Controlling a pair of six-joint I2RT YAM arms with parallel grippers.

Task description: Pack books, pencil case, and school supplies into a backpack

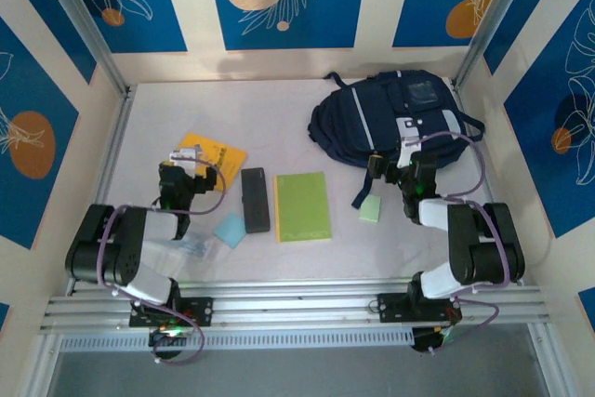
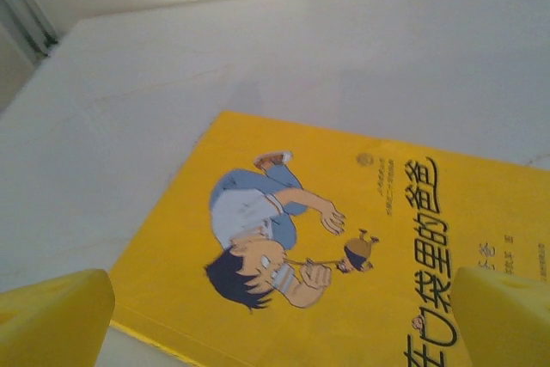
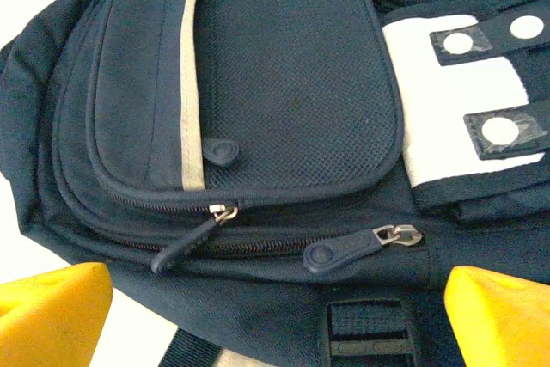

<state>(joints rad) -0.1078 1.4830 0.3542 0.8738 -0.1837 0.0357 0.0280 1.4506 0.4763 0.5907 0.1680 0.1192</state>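
The navy backpack point(image 1: 390, 113) lies at the back right with its zips shut. In the right wrist view, two zipper pulls point(image 3: 344, 251) of the backpack point(image 3: 284, 109) sit just ahead of my open right gripper point(image 3: 275, 324), whose yellow fingertips point(image 3: 498, 315) hold nothing. That right gripper point(image 1: 398, 165) hovers at the bag's near edge. My left gripper point(image 1: 192, 160) is open over the near edge of the orange-yellow book point(image 1: 221, 151), whose pictured cover point(image 2: 344, 238) is in the left wrist view. The lime-green book point(image 1: 303, 206) and the black pencil case point(image 1: 255, 199) lie side by side mid-table.
A light blue pad point(image 1: 230, 230) and a clear plastic piece point(image 1: 195, 244) lie near the left arm. A pale green pad point(image 1: 370, 209) and a dark strap point(image 1: 361, 194) lie by the right arm. Walls enclose the table on three sides.
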